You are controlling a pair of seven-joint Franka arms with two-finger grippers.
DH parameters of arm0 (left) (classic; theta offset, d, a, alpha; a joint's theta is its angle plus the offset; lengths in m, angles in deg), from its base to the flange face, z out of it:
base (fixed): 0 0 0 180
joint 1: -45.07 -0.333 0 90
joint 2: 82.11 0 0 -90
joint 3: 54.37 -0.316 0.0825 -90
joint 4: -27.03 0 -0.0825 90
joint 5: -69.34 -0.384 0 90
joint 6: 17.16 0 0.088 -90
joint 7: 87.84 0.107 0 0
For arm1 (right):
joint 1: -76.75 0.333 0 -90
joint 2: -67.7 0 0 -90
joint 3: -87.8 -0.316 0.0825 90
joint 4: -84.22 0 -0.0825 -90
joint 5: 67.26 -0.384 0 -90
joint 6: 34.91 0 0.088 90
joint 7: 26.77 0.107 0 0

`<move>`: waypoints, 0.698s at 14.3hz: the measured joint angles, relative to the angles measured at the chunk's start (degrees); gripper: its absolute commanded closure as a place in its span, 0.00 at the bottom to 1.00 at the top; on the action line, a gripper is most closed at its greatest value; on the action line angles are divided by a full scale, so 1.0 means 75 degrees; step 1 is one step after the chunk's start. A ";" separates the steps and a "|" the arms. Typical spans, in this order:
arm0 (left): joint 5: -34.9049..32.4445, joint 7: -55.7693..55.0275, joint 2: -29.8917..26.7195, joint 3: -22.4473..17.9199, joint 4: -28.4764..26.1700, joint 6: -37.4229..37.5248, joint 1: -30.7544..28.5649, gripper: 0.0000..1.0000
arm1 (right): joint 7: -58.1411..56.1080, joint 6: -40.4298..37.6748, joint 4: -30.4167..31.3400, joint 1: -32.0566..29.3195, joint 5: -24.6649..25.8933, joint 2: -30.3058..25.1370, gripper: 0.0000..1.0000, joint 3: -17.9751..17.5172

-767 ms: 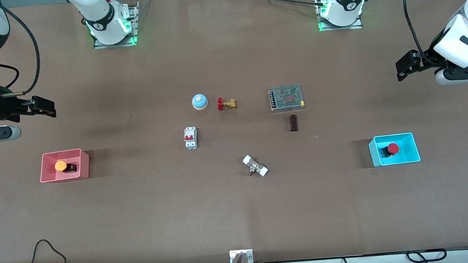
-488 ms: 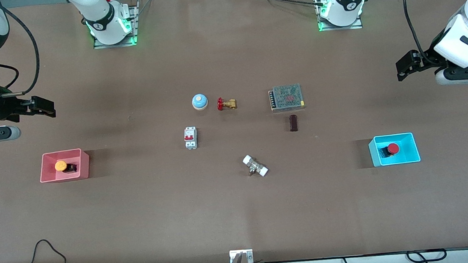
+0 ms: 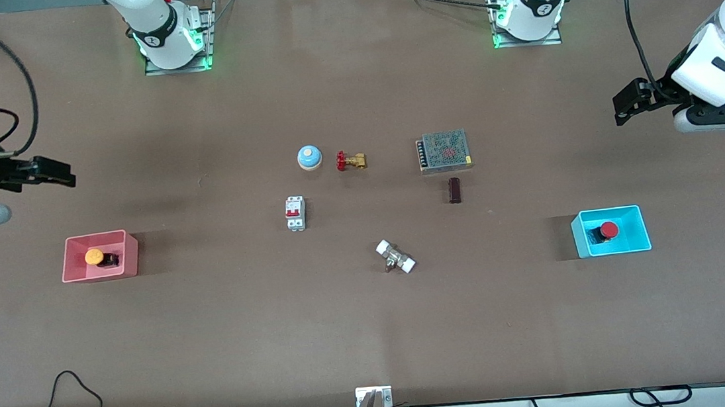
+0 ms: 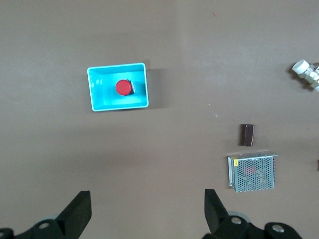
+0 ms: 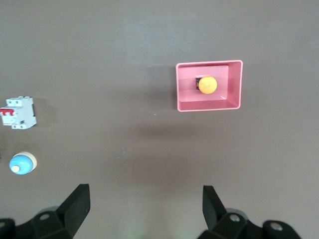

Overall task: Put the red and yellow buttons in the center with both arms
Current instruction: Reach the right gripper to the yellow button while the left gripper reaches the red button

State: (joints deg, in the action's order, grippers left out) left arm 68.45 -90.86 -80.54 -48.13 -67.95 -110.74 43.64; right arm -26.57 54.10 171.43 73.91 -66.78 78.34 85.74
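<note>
With fingers wide and empty, the left gripper (image 3: 621, 113) and the right gripper (image 3: 64, 176) hover over the matte brown tabletop (image 3: 374, 322), because the round red-capped button (image 3: 608, 230) sits in the cyan plastic bin (image 3: 613, 247) and the round yellow-capped button (image 3: 95, 256) sits in the pink plastic bin (image 3: 100, 274), each well apart from the small white circuit breaker (image 3: 295, 213) near the middle.

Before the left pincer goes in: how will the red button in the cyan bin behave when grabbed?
The red button looks rigid, so it probably won't flex. It seems to stand upright in the cyan bin, and the round cap may let it roll or slip. The bin's walls stand close, so open fingers could nudge the likely light bin.

High front cam; wrist cams straight down over bins.
</note>
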 measured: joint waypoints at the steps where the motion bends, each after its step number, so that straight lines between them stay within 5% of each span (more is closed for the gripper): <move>1: 0.0000 0.0000 0.0118 0.0001 0.0000 0.0286 0.0002 0.00 | -0.0004 0.0047 0.0003 -0.0085 0.0001 0.0149 0.00 0.0005; 4: 0.0000 0.0000 0.0762 0.0001 0.0140 0.0589 0.0005 0.00 | -0.0005 0.0512 0.0089 -0.0123 0.0281 0.0520 0.00 0.0007; 7: -0.0002 0.0000 0.2132 -0.0070 0.1260 0.0558 -0.0103 0.00 | -0.0091 0.1666 0.0713 -0.0183 0.0558 0.0679 0.00 0.0010; 10: -0.0008 0.0012 0.3335 -0.0131 0.1888 -0.0334 -0.0485 0.00 | -0.0199 0.3040 0.1560 -0.0455 0.0587 0.0815 0.00 0.0017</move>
State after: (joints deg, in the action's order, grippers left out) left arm 68.39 -90.77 -55.53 -49.11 -53.80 -113.24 40.00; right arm -28.06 76.90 183.13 70.50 -62.37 84.46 85.87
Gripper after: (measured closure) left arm 0.000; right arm 0.000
